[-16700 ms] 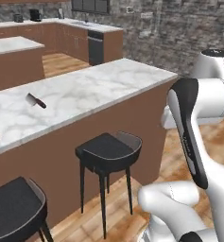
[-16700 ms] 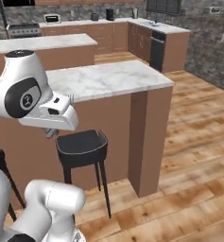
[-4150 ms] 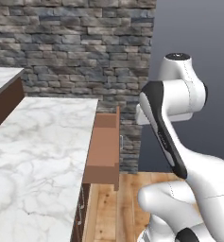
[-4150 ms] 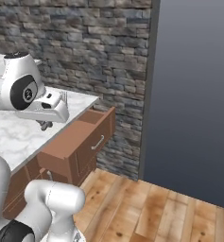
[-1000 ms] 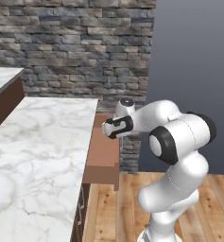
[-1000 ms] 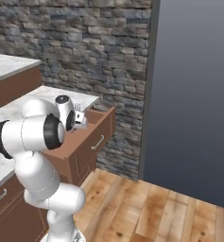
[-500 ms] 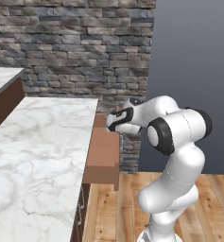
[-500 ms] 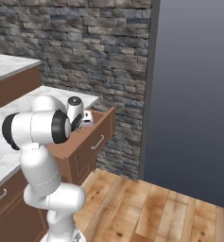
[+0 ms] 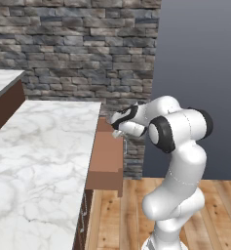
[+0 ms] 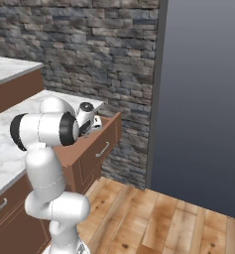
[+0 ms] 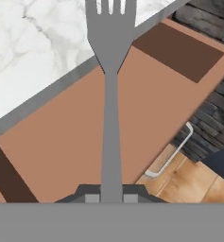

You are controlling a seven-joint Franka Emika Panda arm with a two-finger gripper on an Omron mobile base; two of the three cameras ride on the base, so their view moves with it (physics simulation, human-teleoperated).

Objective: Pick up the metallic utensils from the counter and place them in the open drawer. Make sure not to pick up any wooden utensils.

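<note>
The arm has swung over since a second ago. Back then the hand was lower, right at the drawer's edge. Now it sits a bit higher, and the gripper [image 9: 118,128] hangs over the open drawer [image 9: 107,161]. The wall, the counter and the drawer are in the same spots, so the base has not driven.

The gripper holds a grey metal fork [image 11: 110,90]. In the hand view the two fingertips [image 11: 91,197] press on the fork's handle from both sides. The jaws are narrow, closed tight on the thin handle.

The fork points straight out from the jaws. Its long side runs away from the hand, and the prongs are at the far end. The prongs reach past the drawer and over the edge of the white marble counter [image 11: 33,42]. The handle part hangs above the drawer's brown floor. The drawer's metal pull [image 11: 172,151] is off to the right in the hand view, above the wood floor [image 11: 191,184] of the room.

So the drawer lies right under the fork, and the fork is not yet down in it. I think the next move is to go down or let go. The prongs stick out over the counter, so the fork may catch on that edge if it drops from here. Pulling it back a little toward the drawer's front would be safer.

In the right base view the gripper [image 10: 91,123] is just over the drawer [image 10: 96,144] too.
</note>
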